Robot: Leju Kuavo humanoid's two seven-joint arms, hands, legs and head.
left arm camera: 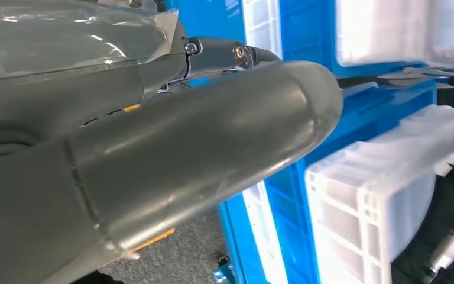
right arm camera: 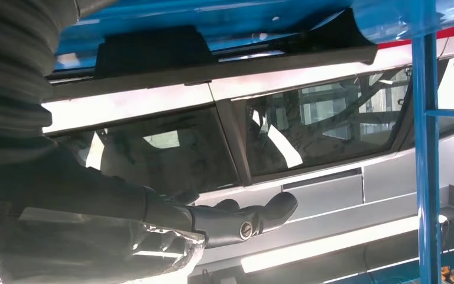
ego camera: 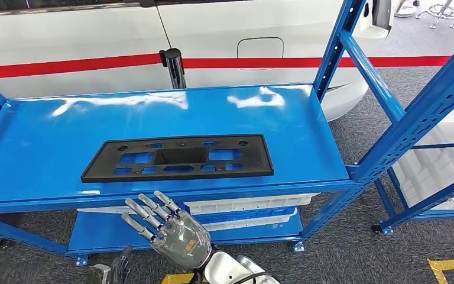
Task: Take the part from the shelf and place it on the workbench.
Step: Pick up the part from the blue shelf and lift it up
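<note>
The part (ego camera: 178,157), a flat black plastic panel with several cut-outs, lies on the glossy blue top (ego camera: 47,136) of the shelf, a little nearer the front edge than the back and roughly in the middle from left to right. Nothing touches it. Under the top, a lower blue shelf (ego camera: 100,234) carries white plastic crates (ego camera: 248,207). A white car (ego camera: 94,35) with a red barrier belt stretched in front of it stands just behind the shelf. To the right rises a blue metal rack (ego camera: 408,118) with punched uprights, and white bins sit inside it. The floor (ego camera: 343,248) is grey carpet, with a yellow marking at the near right corner. The right hand (ego camera: 165,228) hovers below the shelf's front edge, fingers spread apart and holding nothing. The right hand (right arm camera: 153,219) shows in its wrist view with fingers stretched out and nothing in them, the car's windows beyond.
</note>
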